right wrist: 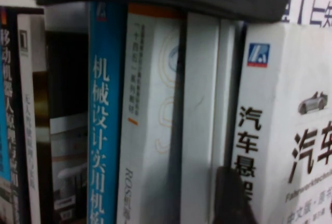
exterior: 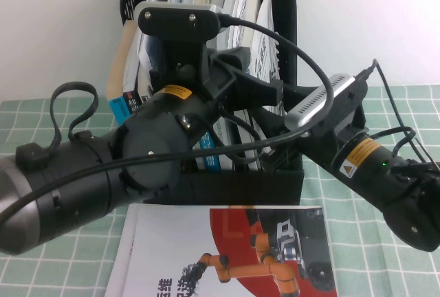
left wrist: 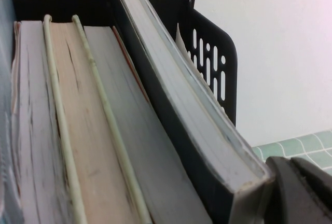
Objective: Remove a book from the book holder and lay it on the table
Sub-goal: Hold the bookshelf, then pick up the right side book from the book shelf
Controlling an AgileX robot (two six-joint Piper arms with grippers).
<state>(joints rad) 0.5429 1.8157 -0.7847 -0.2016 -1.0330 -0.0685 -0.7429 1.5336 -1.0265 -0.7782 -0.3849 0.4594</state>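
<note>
Books stand packed in the book holder [exterior: 278,173] at your table's [exterior: 55,115] far edge. Your left gripper [exterior: 237,70] reaches in above them, your right gripper [exterior: 271,163] at the rack's front; I cannot tell either grip. The right wrist view shows the book [right wrist: 290,146], white cover upright rightmost. Checked green cloth, white wall.

You are looking at a robot lab bench set up as a test station: a table [exterior: 62,122] under a pale green checked cloth against a bare white wall, a black book holder [exterior: 278,8] packed with Chinese engineering titles, and a robot-arm manual [exterior: 227,256] lying in front.
</note>
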